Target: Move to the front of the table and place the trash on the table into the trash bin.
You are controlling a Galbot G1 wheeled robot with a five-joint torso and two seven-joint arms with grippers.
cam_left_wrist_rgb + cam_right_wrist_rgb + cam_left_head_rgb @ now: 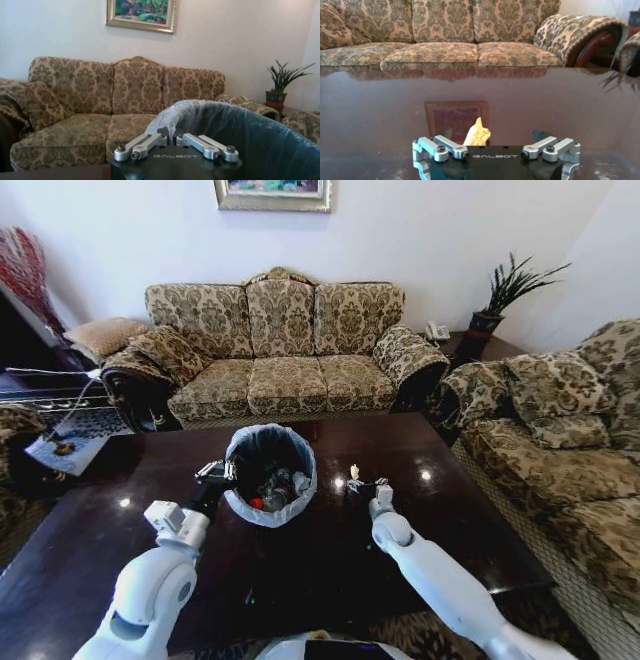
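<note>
The trash bin (238, 505), black inside with a whitish liner, stands on the dark glossy table (110, 550) and holds several pieces of trash (278, 488), one with red on it. My left gripper (215, 472) sits shut against the bin's left rim; in the left wrist view the liner (175, 114) rises right in front of it. A small yellowish wrapper (354, 471) stands on the table right of the bin. My right gripper (367, 484) is open just behind it, and the wrapper (477, 133) sits just beyond the open fingers (538, 135) of the right gripper (490, 134).
A patterned three-seat sofa (280, 370) runs along the table's far side. A second sofa (560, 470) flanks the right edge. A potted plant (500, 300) stands in the back right corner. A low shelf with clutter (60, 430) sits at the left.
</note>
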